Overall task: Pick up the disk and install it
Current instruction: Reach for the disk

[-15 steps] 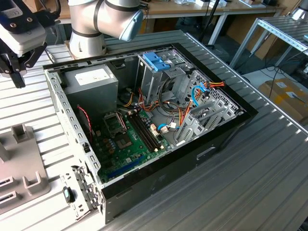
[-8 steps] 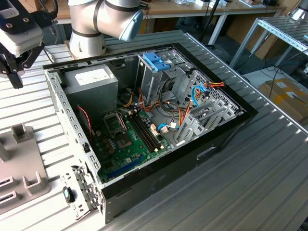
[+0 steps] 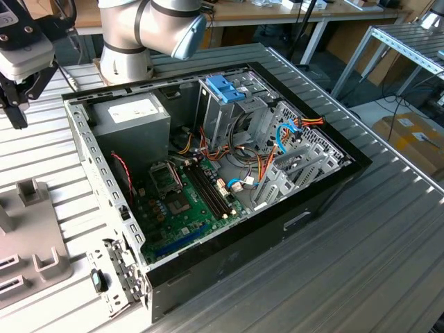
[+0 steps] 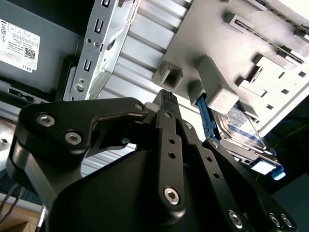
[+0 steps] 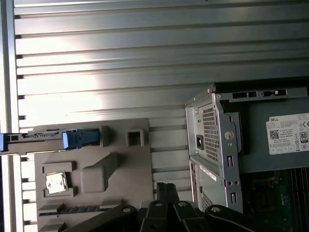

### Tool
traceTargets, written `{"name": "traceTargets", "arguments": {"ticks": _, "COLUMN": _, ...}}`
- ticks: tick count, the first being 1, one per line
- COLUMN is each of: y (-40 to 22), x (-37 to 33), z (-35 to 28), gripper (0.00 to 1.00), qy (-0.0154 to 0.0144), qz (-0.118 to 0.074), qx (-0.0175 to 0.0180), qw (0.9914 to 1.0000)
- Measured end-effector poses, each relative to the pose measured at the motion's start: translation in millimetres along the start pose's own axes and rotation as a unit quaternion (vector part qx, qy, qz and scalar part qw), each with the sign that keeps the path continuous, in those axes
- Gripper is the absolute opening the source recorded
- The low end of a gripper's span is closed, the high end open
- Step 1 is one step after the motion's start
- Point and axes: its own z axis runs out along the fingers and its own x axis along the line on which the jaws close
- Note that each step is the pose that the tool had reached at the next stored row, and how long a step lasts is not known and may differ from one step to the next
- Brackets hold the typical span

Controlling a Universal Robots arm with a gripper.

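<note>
I see my gripper (image 3: pixel 19 114) hang over the ribbed metal table (image 3: pixel 374 236), off the exterior view's left side of the open computer case (image 3: pixel 82 149). Its black fingers (image 5: pixel 161 193) are pressed together, and nothing is between them. Under it is a bare strip of table. The thin metal edge of the case is on one side and the grey holder (image 5: pixel 96 176) is on the other, so there is free room there. The disk (image 4: pixel 243 129) stands on its thin edge in a slot at one end of the holder, apart from the gripper, and it pokes out past the holder's edge. It is flat and silver-grey, with a white label that has a blue band. Blue plastic rails (image 4: pixel 205 117) hug its sides. In the first wrist view I see it edge-on, like a thin line.
</note>
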Motion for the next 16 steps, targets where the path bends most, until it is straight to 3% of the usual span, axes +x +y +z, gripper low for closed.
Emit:
{"name": "traceTargets", "arguments": {"ticks": 11, "y": -0.2, "x": 2.8, "z": -0.1, "gripper": 0.11, "qy": 0.0, "qz": 0.0, "qx": 0.0, "qw": 1.0}}
{"name": "traceTargets", "arguments": {"ticks": 16, "y": -0.6, "x": 7.1, "z": 0.0, "gripper": 0.11, "qy": 0.0001, "qz": 0.0, "qx": 0.0001, "qw": 1.0}}
